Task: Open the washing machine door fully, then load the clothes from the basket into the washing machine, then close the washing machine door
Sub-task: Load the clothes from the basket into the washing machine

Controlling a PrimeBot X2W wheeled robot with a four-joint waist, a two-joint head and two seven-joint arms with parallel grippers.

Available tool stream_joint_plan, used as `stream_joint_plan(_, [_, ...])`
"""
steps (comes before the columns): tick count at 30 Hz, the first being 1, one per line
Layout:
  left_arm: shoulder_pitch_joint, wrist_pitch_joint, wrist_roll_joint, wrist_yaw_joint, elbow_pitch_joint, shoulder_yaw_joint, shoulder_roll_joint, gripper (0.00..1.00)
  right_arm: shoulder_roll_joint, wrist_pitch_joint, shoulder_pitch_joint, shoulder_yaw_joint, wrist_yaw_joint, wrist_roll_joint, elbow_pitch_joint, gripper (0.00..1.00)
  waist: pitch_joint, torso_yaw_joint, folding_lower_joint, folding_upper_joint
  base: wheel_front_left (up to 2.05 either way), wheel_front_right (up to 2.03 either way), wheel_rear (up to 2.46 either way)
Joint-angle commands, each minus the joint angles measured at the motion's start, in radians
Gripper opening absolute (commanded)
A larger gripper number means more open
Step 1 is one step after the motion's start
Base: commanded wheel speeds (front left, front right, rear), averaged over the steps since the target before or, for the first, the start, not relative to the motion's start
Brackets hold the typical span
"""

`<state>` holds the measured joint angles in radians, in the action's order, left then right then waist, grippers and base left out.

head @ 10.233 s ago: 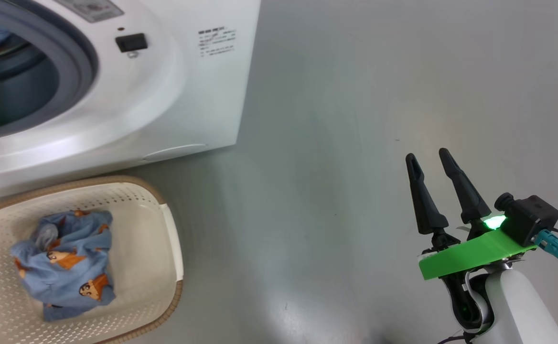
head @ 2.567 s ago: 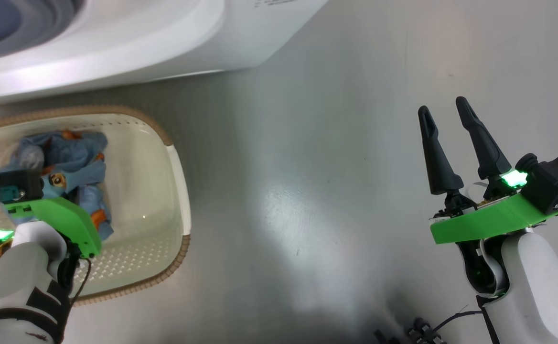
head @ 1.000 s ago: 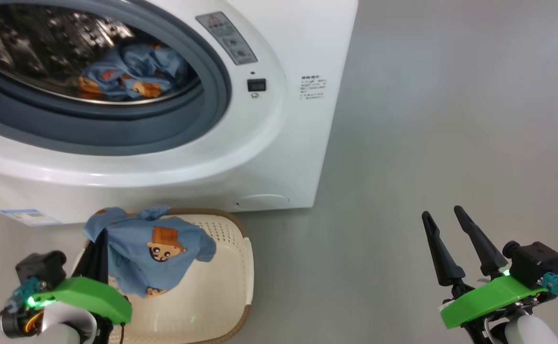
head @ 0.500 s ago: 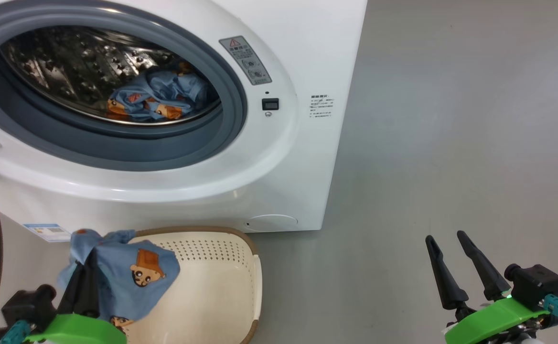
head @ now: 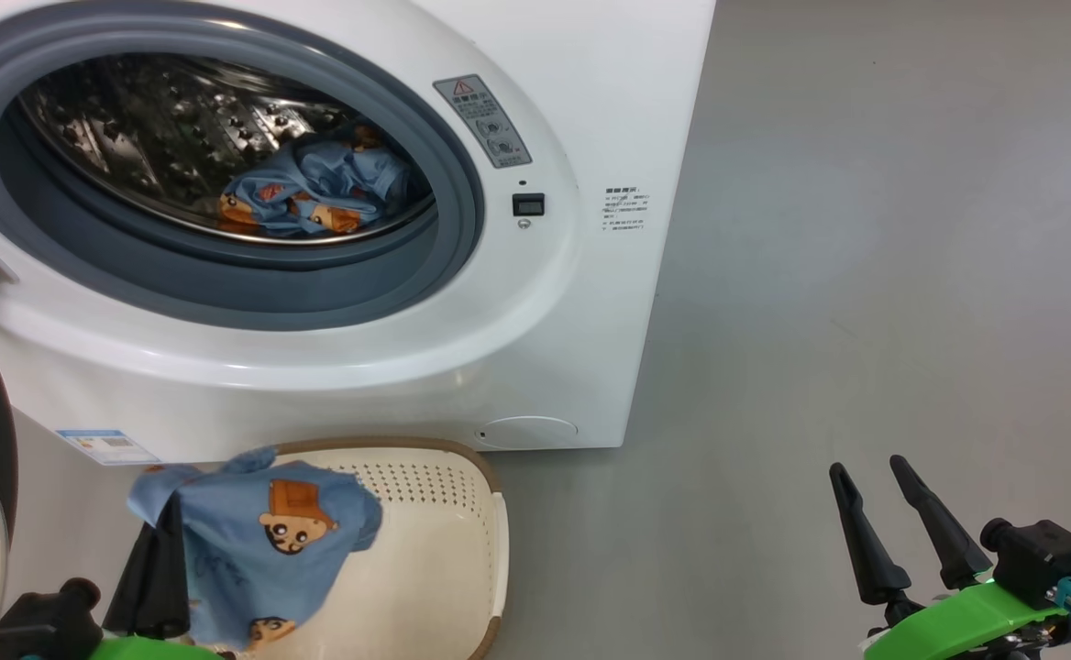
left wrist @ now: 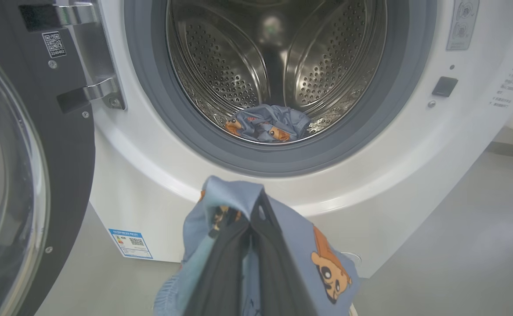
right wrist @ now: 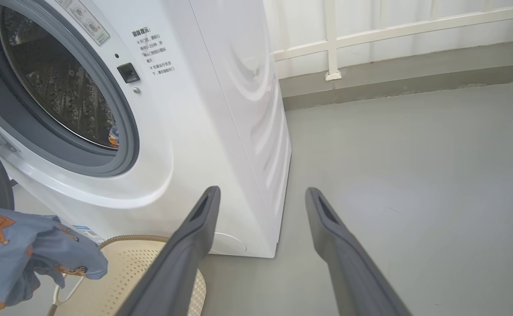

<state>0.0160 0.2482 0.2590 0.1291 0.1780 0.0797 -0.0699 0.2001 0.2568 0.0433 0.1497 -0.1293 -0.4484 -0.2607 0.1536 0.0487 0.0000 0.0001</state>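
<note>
White boxy front-loading washing machine [head: 535, 357], 11 o'clock | its round glossy black door [left wrist: 72, 166], standing open, 9 o'clock | cream perforated plastic basket [head: 448, 550], 7 o'clock | light-blue cartoon-print garment [head: 260, 550] pinched in left gripper [left wrist: 256, 215] above basket; second garment [head: 315, 197] in steel drum [head: 150, 119] | right gripper [head: 867, 466], 5 o'clock, spread, empty.
</note>
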Motion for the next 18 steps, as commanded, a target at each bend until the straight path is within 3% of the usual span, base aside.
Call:
stream_joint_plan(1, [0.005,0.014,-0.010,0.002,-0.035,0.039,-0.011,0.00,0.015,0.005,-0.003,0.017,-0.001,-0.002,0.026,1.00,0.000,0.000,0.0000,-0.0001,0.00,0.00,0.00])
stream_joint_plan(18, [0.029,0.014,0.004,0.002,-0.053,0.051,0.002,0.00,0.010,0.005,0.012,0.012,-0.001,0.002,0.036,1.00,0.048,-0.005,0.0000,-0.0001,0.00,0.00,0.00])
